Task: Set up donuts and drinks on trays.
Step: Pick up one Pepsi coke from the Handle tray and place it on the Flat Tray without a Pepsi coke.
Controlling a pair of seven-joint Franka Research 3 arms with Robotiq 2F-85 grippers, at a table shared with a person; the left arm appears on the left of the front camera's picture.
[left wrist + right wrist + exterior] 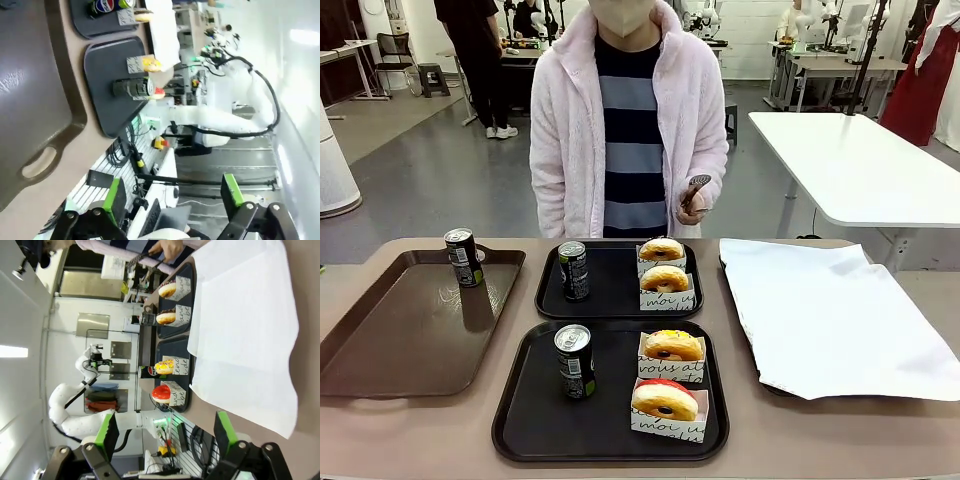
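Observation:
Two black trays lie mid-table. The far tray (616,292) carries a dark can (573,270) and two tan donuts (663,249) in white boxes. On the near tray (535,405) stand a can (574,361), a yellow-iced donut (672,346) and a red-iced donut (665,400). A third can (464,257) stands on the brown tray (405,335). My left gripper (175,200) is open, off the table's near edge, beside the brown tray (30,100) and near black tray (107,65). My right gripper (166,432) is open beside the white paper (240,330), with nothing between its fingers.
A person in a pink fleece stands at the far side, holding tongs (696,188) at waist height. The white-paper-lined tray (825,310) covers the table's right part. Another white table (860,170) stands behind on the right.

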